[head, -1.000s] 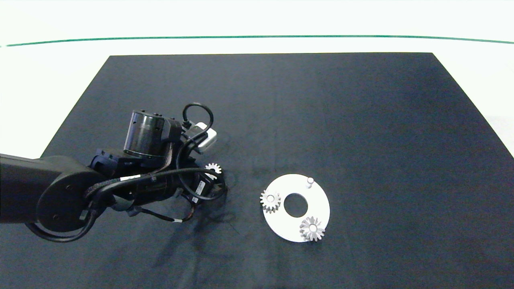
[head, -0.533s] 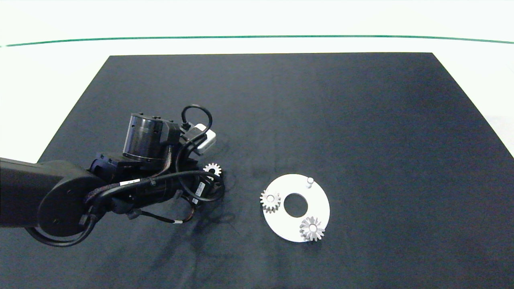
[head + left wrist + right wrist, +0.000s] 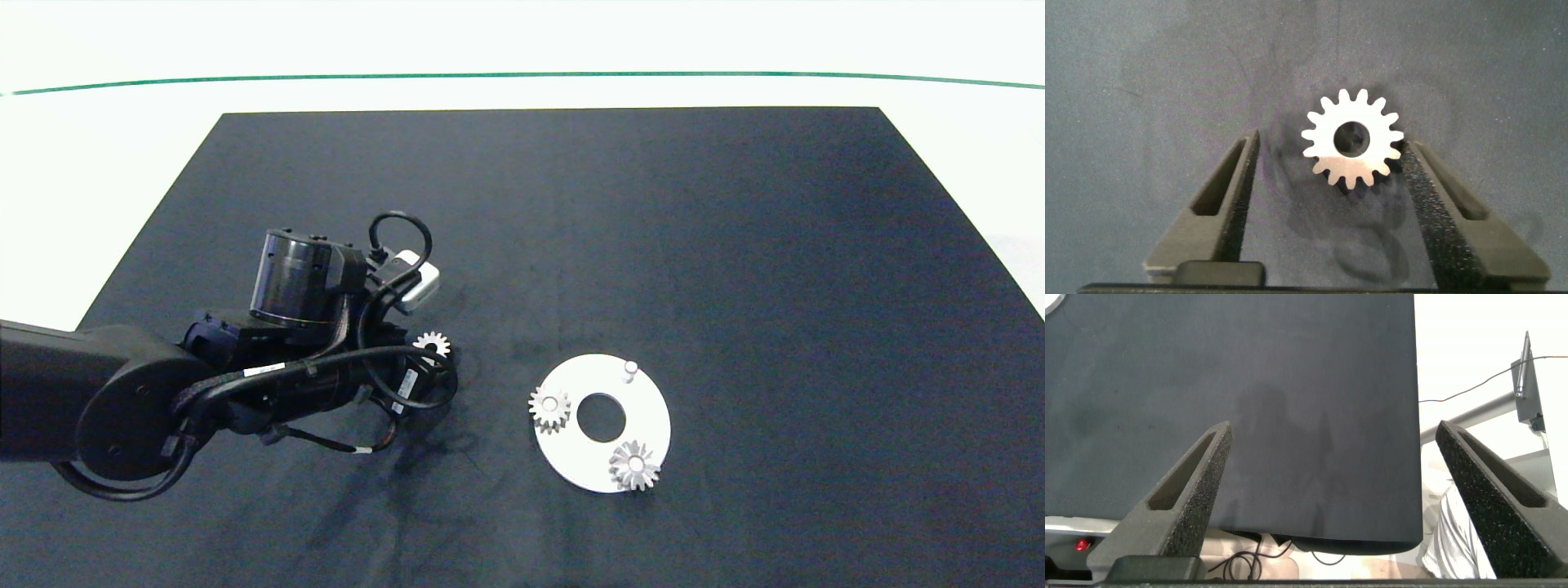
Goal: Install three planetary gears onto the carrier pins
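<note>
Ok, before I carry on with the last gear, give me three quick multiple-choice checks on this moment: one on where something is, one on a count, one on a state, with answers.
1. Where is the loose gear?
A. On the mat between the left gripper's fingers
B. On the disc's bare pin
C. At the mat's far right corner

2. How many gears sit on the white disc?
A. None
B. Two
C. Three

3. How is the left gripper?
A. Shut on the gear
B. Out of view
C. Open, one finger touching or nearly touching the gear

Answers: 1 A, the left wrist view shows it lying flat between the fingers. 2 B, two gears are seated and one pin stands bare. 3 C, a clear gap remains on the other side.
</note>
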`<move>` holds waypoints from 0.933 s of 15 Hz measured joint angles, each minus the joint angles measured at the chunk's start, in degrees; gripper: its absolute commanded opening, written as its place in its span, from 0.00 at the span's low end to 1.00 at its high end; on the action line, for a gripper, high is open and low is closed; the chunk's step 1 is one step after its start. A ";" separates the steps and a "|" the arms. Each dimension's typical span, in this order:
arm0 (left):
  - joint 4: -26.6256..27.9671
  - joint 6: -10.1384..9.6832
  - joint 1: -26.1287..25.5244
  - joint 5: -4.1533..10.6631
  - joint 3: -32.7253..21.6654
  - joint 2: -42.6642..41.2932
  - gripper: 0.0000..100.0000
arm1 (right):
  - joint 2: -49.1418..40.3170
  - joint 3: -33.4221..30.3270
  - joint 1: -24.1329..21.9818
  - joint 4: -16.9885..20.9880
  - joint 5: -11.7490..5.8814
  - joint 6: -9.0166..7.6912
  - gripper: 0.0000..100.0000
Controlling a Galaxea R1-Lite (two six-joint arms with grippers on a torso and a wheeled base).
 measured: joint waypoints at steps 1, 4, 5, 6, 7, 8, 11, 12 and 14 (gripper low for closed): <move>-0.02 0.00 0.00 0.00 0.00 0.00 0.61 | 0.00 0.00 0.00 0.00 0.00 -0.02 1.00; -0.02 0.00 -0.01 -0.02 0.10 0.00 0.55 | 0.05 0.00 0.00 0.00 0.02 -0.02 1.00; -0.05 0.00 -0.01 -0.02 0.10 -0.02 0.52 | 0.07 0.00 0.00 0.02 0.00 -0.02 1.00; -0.02 0.00 -0.01 -0.02 0.15 -0.04 0.50 | 0.07 0.00 0.00 0.00 0.00 -0.02 1.00; -0.05 -0.04 -0.01 -0.02 0.15 -0.06 0.49 | 0.07 0.00 0.00 0.00 0.00 -0.02 1.00; -0.06 -0.06 -0.06 0.00 0.12 -0.06 0.46 | 0.11 0.05 0.00 0.00 0.02 -0.02 1.00; -0.05 -0.01 -0.20 0.00 0.04 -0.06 0.40 | 0.27 0.02 0.00 0.02 0.00 -0.02 1.00; -0.05 -0.01 -0.28 0.00 -0.11 -0.04 0.38 | 0.30 0.00 0.00 -0.02 0.00 -0.02 1.00; -0.05 -0.01 -0.33 0.00 -0.16 -0.04 0.34 | 0.38 -0.06 0.00 -0.09 0.00 -0.02 1.00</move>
